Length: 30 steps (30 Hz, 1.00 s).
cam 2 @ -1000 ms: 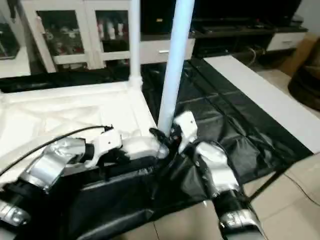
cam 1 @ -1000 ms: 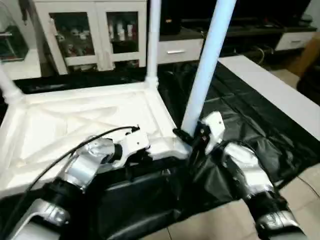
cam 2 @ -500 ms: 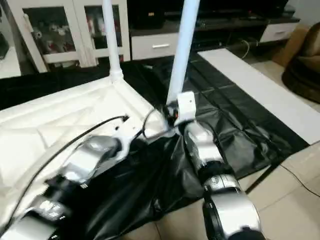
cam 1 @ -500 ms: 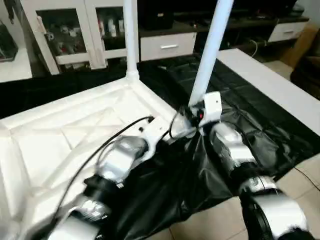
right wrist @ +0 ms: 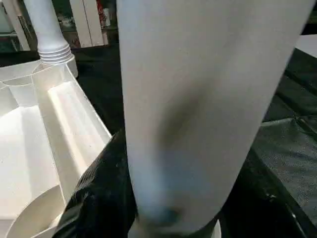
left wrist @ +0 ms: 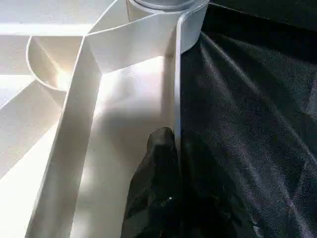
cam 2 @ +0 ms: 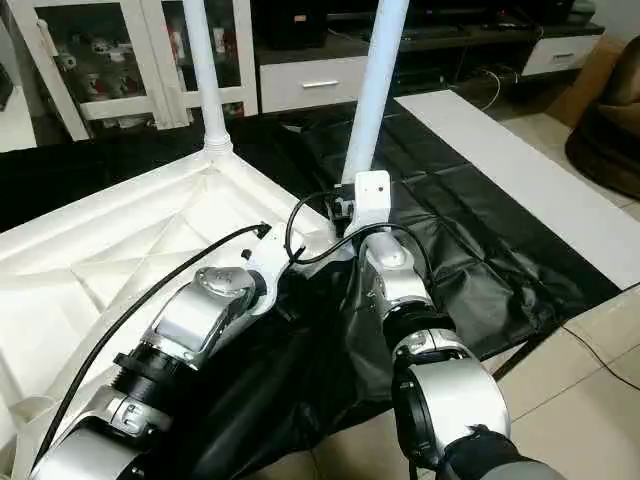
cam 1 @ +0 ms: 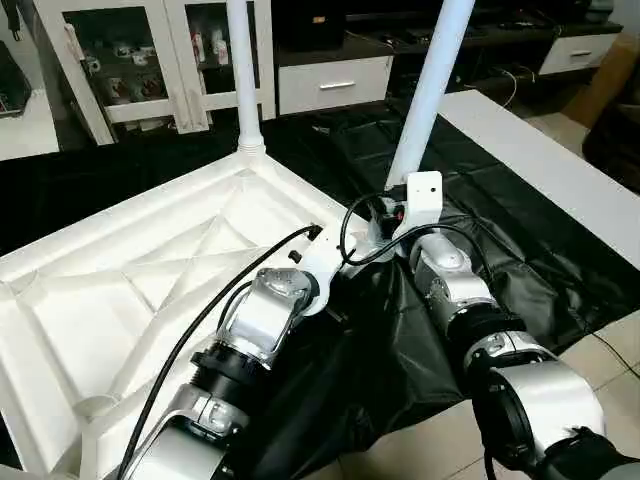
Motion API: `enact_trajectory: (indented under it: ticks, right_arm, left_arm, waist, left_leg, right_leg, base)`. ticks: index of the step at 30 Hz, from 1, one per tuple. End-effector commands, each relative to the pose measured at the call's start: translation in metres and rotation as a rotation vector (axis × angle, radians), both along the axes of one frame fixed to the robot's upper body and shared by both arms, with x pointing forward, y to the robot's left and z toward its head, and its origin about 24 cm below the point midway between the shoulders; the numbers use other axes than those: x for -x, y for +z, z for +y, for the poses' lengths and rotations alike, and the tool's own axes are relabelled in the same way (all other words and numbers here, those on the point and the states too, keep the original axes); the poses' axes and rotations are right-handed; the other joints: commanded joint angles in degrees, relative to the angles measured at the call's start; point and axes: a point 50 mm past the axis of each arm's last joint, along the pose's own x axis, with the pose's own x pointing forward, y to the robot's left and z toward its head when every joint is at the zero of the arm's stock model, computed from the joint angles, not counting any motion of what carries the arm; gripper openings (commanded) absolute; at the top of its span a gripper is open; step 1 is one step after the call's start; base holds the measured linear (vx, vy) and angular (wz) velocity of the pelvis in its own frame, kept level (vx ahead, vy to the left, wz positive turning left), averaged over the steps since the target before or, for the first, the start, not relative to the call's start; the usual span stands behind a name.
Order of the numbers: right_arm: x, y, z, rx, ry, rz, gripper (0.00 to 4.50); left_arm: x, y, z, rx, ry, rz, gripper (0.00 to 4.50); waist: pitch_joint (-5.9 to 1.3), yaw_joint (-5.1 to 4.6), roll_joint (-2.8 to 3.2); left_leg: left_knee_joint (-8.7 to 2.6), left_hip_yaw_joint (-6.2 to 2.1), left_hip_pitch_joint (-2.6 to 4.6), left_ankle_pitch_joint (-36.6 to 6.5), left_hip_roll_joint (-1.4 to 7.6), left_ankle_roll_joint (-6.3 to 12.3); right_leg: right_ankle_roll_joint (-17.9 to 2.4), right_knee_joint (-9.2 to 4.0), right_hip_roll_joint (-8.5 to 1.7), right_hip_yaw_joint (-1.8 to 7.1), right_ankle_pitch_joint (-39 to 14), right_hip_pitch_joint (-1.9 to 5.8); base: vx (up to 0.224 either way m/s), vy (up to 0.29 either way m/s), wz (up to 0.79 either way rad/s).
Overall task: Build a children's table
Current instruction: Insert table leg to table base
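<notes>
Two white tube legs stand upright from the overturned children's tabletop (cam 1: 150, 270) in the head views, one leg (cam 1: 243, 75) in the far corner socket, the other leg (cam 1: 425, 95) at the near right corner, all on the black-covered worktop (cam 1: 520, 250). The right gripper (cam 1: 385, 215) meets that near leg at its base, while the left gripper (cam 1: 325, 262) reaches the tabletop's rim just beside it. From the left wrist, the left gripper's fingers (left wrist: 161, 163) are together, pinched on the thin white rim wall (left wrist: 177, 89) below the corner socket. From the right wrist, black fingers (right wrist: 101, 193) sit on either side of the thick leg (right wrist: 198, 99), clamped around it, with the far leg (right wrist: 47, 27) behind.
</notes>
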Motion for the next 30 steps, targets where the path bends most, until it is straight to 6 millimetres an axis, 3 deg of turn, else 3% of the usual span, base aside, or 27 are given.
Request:
enact_trajectory:
  ticks: [1,5,7,8,13,21,30]
  right_arm:
    - [0.015,-0.037,-0.002,0.053,-0.002,0.171,1.85]
    - [0.014,-0.031,0.006,0.030,0.086,0.130,1.85]
    - [0.013,-0.027,0.009,-0.001,0.108,0.119,1.85]
    - [0.013,-0.027,0.009,-0.001,0.109,0.117,2.41]
    - [0.008,-0.009,0.014,-0.021,0.208,0.016,2.90]
    - [0.005,0.006,0.007,-0.022,0.248,-0.064,3.47]
    - [0.008,0.009,-0.003,-0.024,0.289,-0.107,4.33]
  left_arm:
    - [0.002,0.003,-0.005,0.029,-0.019,-0.004,0.00]
    - [0.001,0.004,-0.002,0.035,-0.021,-0.016,0.00]
    - [0.001,0.004,-0.002,0.040,-0.021,-0.019,0.00]
    - [0.001,0.005,-0.002,0.041,-0.022,-0.020,0.00]
    - [0.000,0.006,0.002,0.050,-0.049,-0.039,0.00]
    - [-0.001,0.007,0.004,0.049,-0.057,-0.043,0.00]
    - [-0.002,0.007,0.006,0.045,-0.068,-0.044,0.00]
  waist:
    - [-2.51,0.27,-0.39]
    - [-2.39,0.23,-0.47]
    - [-2.53,0.32,-0.43]
    - [-2.57,0.29,-0.45]
    - [-2.91,0.42,-0.07]
    - [-2.84,0.55,-0.04]
    - [-2.85,0.81,0.24]
  left_leg:
    - [-4.40,-1.89,0.99,-15.34,3.82,1.06]
    - [-4.45,-1.90,0.94,-15.71,3.84,1.03]
    - [-4.28,-1.87,0.87,-14.30,3.85,1.56]
    - [-4.25,-1.87,0.78,-13.58,3.87,1.83]
    - [-3.58,-1.65,0.53,-8.15,3.78,4.73]
    - [-3.35,-1.58,0.57,-7.61,3.84,5.83]
    - [-3.10,-1.52,0.59,-6.40,3.80,7.15]
  right_leg:
    - [-11.66,-4.17,-3.83,2.36,-8.72,0.91]
    - [-11.41,-4.29,-3.87,2.38,-9.95,0.84]
    - [-11.78,-4.06,-3.92,2.44,-7.85,0.98]
    - [-12.00,-3.92,-3.92,2.44,-6.88,1.08]
    - [-14.30,-3.12,-3.86,2.31,0.23,1.28]
    - [-15.78,-3.05,-3.93,2.27,-0.74,1.41]
    - [-16.46,-2.88,-3.86,2.21,0.77,1.46]
  base:
    - [0.000,0.000,0.00]
    - [0.000,0.000,0.00]
    - [0.000,0.000,0.00]
    - [0.000,0.000,0.00]
    - [0.000,0.000,0.00]
    - [0.000,0.000,0.00]
    - [0.000,0.000,0.00]
